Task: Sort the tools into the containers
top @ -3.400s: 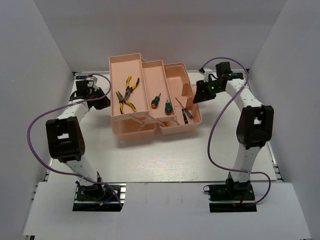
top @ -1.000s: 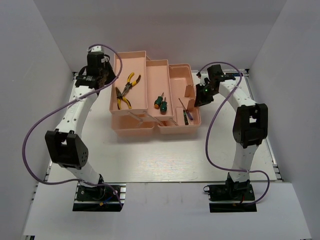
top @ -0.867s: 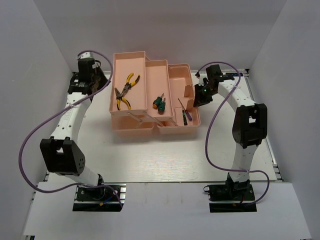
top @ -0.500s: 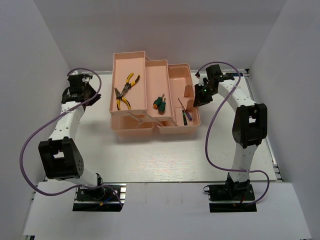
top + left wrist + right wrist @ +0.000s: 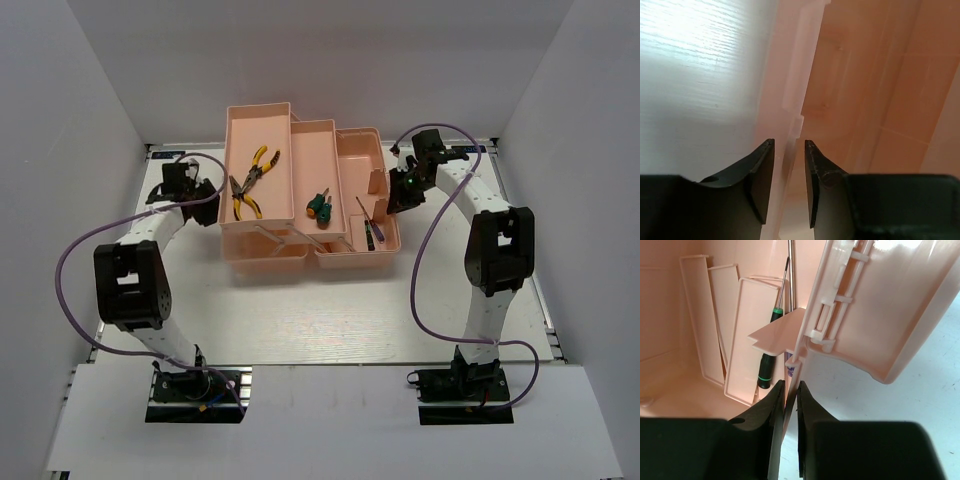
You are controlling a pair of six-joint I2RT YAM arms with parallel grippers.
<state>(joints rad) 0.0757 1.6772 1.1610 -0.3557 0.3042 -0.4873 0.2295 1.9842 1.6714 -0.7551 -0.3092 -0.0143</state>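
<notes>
The salmon-pink toolbox (image 5: 350,160) stands open at the back of the table. Two yellow-and-black pliers (image 5: 250,180) lie in its left tray (image 5: 262,118). Two stubby green screwdrivers (image 5: 319,205) sit in the middle tray. A thin dark green screwdriver (image 5: 368,228) (image 5: 767,362) rests in the right base compartment. My left gripper (image 5: 207,190) (image 5: 789,142) is open, its fingers astride the toolbox base's left wall (image 5: 790,90) with gaps on both sides. My right gripper (image 5: 393,200) (image 5: 791,382) is shut on the thin right wall of the toolbox base.
White enclosure walls (image 5: 90,120) close in on the left, back and right. Purple cables (image 5: 70,260) loop out from both arms. The toolbox's rounded lid (image 5: 890,315) hangs just right of my right fingers. Bare white table (image 5: 320,320) lies in front of the box.
My left arm swung from the tray's back corner out to the left, then came down at the base's left wall, and its jaws opened. The right arm came down a little and its jaws shut on the base's right wall.
</notes>
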